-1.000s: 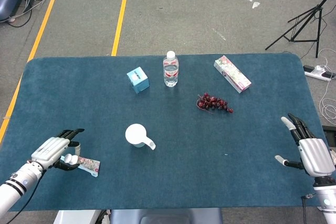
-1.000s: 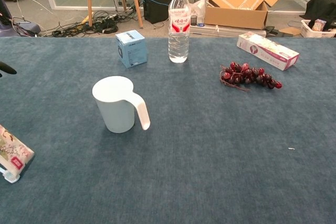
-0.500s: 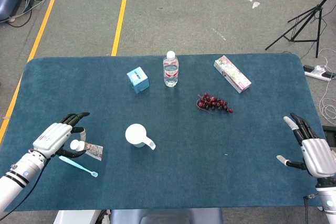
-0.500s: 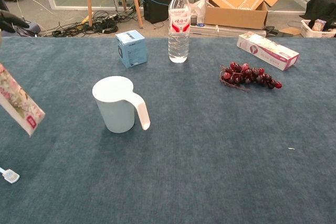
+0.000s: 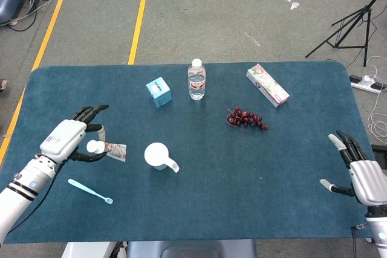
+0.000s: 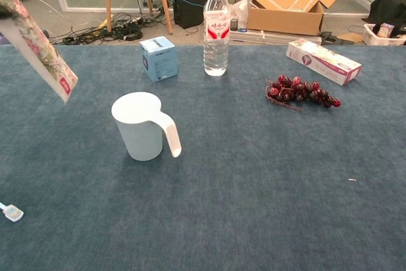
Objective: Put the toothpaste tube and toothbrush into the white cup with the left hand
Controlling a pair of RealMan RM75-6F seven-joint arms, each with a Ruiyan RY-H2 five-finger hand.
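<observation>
On the table point(image 5: 199, 179), left side: the left hand point(image 5: 69, 139) had the toothpaste tube point(image 5: 107, 148) pinched near its white cap, lifted clear of the cloth

Tube position: just left of the white cup point(image 5: 157, 156), crimped end tilted down toward it, not over the rim

Toothbrush point(image 5: 89, 191): lying flat near the front-left edge, well away from the cup

Cup: upright, handle toward the front-right

Right hand point(image 5: 363, 173): over the far right edge, fingers spread, nothing in it

Back row: small blue box point(image 5: 158, 92), water bottle point(image 5: 196, 80), grapes point(image 5: 245, 118), pink carton point(image 5: 267, 84)
</observation>
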